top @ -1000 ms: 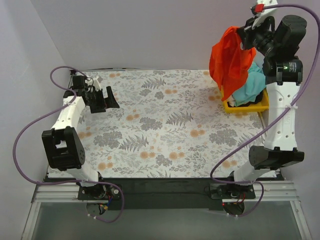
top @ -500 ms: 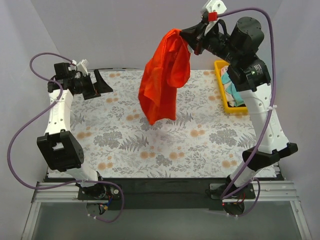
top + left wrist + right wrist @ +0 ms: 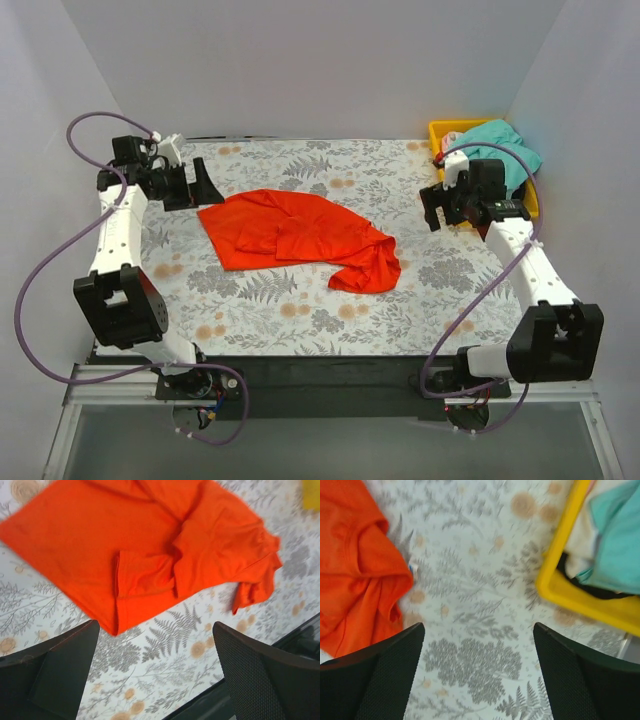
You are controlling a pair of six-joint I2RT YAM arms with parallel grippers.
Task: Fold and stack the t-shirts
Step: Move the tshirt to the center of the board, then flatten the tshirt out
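Observation:
An orange-red t-shirt (image 3: 295,237) lies crumpled and partly spread on the leaf-patterned table, with a bunched end toward the right (image 3: 370,268). It fills the upper part of the left wrist view (image 3: 150,550) and shows at the left of the right wrist view (image 3: 355,570). A teal-green t-shirt (image 3: 500,150) sits heaped in the yellow bin (image 3: 440,130) at the back right (image 3: 620,550). My left gripper (image 3: 198,185) hovers open just off the orange shirt's back left corner, empty. My right gripper (image 3: 432,208) is open between the shirt and the bin, holding nothing.
The yellow bin's rim (image 3: 555,587) lies close to the right of my right gripper. The table's dark front edge (image 3: 210,705) shows low in the left wrist view. White walls enclose the table at the back and sides.
The right gripper carried the orange shirt from the bin leftward over the table, then opened and dropped it; the shirt now lies on the table. The right arm pulled back toward the bin.

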